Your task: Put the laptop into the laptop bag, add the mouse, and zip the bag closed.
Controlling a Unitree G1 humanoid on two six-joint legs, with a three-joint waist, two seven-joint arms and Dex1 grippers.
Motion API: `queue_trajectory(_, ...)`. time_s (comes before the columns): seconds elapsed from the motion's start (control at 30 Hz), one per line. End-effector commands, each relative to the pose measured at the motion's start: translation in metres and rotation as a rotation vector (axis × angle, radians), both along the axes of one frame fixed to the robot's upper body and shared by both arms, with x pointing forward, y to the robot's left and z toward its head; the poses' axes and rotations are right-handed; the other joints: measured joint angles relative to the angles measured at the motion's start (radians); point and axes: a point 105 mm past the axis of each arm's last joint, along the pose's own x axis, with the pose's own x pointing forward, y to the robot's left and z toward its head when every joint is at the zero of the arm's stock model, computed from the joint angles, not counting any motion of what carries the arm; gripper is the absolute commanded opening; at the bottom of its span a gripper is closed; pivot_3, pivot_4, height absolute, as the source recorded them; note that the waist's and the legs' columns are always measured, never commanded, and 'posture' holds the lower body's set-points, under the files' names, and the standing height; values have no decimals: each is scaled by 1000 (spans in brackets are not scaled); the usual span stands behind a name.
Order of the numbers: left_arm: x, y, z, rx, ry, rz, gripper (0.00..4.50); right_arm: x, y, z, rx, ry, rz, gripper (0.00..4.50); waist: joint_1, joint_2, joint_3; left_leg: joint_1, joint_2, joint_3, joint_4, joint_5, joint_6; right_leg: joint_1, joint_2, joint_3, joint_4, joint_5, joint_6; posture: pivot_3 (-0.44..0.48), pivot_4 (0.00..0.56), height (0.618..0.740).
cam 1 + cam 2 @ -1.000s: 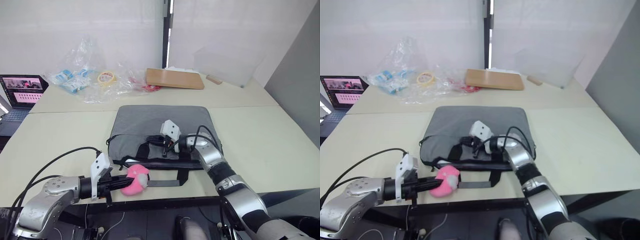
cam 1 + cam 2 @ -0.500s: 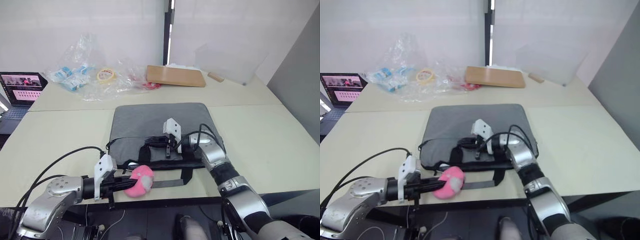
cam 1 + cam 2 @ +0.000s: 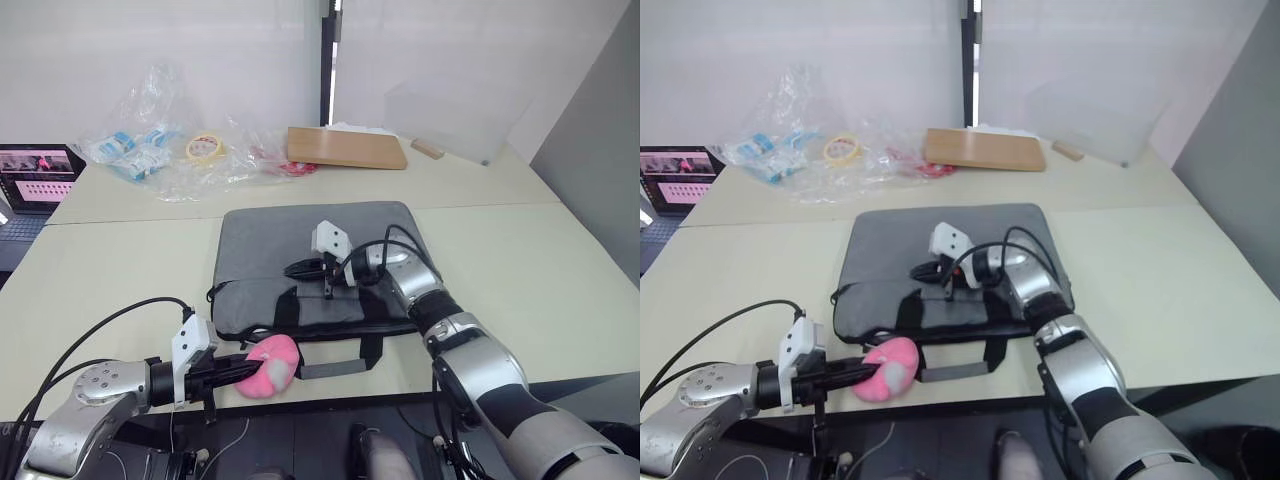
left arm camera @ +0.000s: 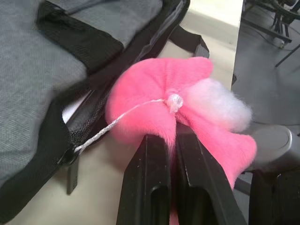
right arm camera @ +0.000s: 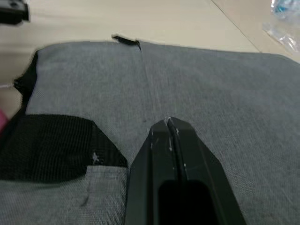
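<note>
Presently the flat grey fabric laptop bag (image 3: 312, 262) with black trim lies flat, its near zip edge gaping. The left gripper (image 4: 171, 143) clamps a fuzzy pink plush lump (image 4: 187, 117) tied to the zip by white string (image 4: 117, 124); the right gripper (image 5: 168, 124), fingers closed and empty, hovers over the fabric.

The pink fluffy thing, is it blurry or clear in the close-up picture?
In the left wrist view the pink plush is clear, with its white string sharp; the left gripper's fingers are sharp too. In the left eye view it is small and softer.

The grey laptop bag (image 3: 315, 258) lies flat on the table, its near edge seemingly part unzipped.
</note>
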Motion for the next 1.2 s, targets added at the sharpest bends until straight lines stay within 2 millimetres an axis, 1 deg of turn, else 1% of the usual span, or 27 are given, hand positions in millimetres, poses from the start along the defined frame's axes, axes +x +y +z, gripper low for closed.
queue_trajectory(0.03, -8, -15, 12, -33, -44, -38, 42, 5, -4, -20, -27, 52, -76, 0, 0, 0, 0, 1, 1, 0, 0, 0, 0, 2, 0, 0, 0, 0, 0, 0, 150, 740)
queue_trajectory(0.1, -11, -24, 13, -58, -42, -47, 42, 5, -3, -23, -32, 46, -84, 0, 1, 0, 0, 1, 1, -1, 0, 0, 0, 9, 0, 0, 0, 0, 0, 0, 150, 740)
queue_trajectory(0.2, -11, -44, 14, -105, -35, -77, 42, 5, -3, -28, -40, 49, -95, 0, 5, 0, 0, 6, 1, -2, 0, -1, 1, 15, 1, 1, -1, 0, 1, 0, 150, 740)
queue_trajectory(0.3, -6, -60, 15, -137, -42, -96, 42, 5, -1, -27, -21, 65, -102, 0, 7, -1, -1, 7, 0, -2, 0, -1, 1, 16, 1, 2, -1, 0, 2, 0, 150, 740)
queue_trajectory(0.53, -6, -92, 15, -185, -34, -212, 42, 4, 0, -30, -15, 83, -107, 0, 2, -1, -1, 7, 1, -1, 0, -1, 1, 16, 2, 2, -1, 0, 2, 0, 150, 740)
queue_trajectory(0.6, -3, -100, 18, -192, -43, -248, 42, 4, 0, -30, -17, 82, -108, 0, 2, -1, -1, 8, 1, -1, 0, -1, 1, 16, 2, 2, -1, 0, 2, 0, 150, 740)
queue_trajectory(0.7, 3, -102, 18, -193, -36, -254, 42, 6, -1, -30, -10, 89, -123, 0, 2, -1, -1, 7, 1, -1, 0, -1, 1, 16, 2, 2, -1, 0, 2, 0, 150, 740)
queue_trajectory(0.83, 0, -95, 14, -171, -10, -256, 42, 6, -4, -31, -18, 86, -124, 0, 0, -1, -1, 8, 1, -1, 0, -1, 1, 16, 2, 3, -1, 0, 2, 0, 150, 740)
queue_trajectory(0.9, -2, -91, 10, -150, 7, -258, 713, 6, -7, -32, -19, 85, -126, 0, 0, -1, -1, 8, 1, -1, 0, -1, 1, 16, 2, 3, -1, 0, 2, 0, 150, 740)
queue_trajectory(0.97, -3, -88, 8, -132, 10, -257, 1258, 6, -8, -33, -19, 85, -125, 0, 1, -1, -1, 8, 1, -1, 0, -1, 1, 16, 2, 3, -1, 0, 2, 0, 150, 740)
queue_trajectory(1.07, -5, -66, 6, -93, 18, -198, 2250, 6, -9, -32, -3, 83, -137, 0, 0, -1, -1, 8, 1, -1, 0, -1, 1, 16, 2, 3, -1, 0, 2, 0, 150, 740)
queue_trajectory(1.1, -7, -59, 7, -84, 20, -181, 2683, 6, -9, -32, 3, 81, -139, 0, -1, -1, -1, 8, 2, -1, -1, -1, 1, 16, 2, 3, -1, 0, 2, 0, 150, 740)
queue_trajectory(1.13, -8, -55, 8, -79, 21, -173, 2970, 6, -9, -31, 6, 79, -139, 0, 0, -1, -1, 8, 2, -1, -1, -1, 1, 16, 3, 3, -1, 0, 2, 0, 150, 740)
queue_trajectory(1.17, -9, -51, 10, -76, 18, -161, 3277, 6, -9, -31, 11, 78, -138, 0, 0, -1, -1, 8, 2, -1, -1, -1, 1, 15, 3, 3, -1, 0, 1, 0, 150, 740)
queue_trajectory(1.2, -10, -41, 14, -76, 14, -126, 3635, 6, -8, -27, 28, 72, -138, 0, 1, -1, -1, 8, 2, -2, -1, -1, 1, 15, 3, 3, -1, 0, 1, 0, 150, 740)
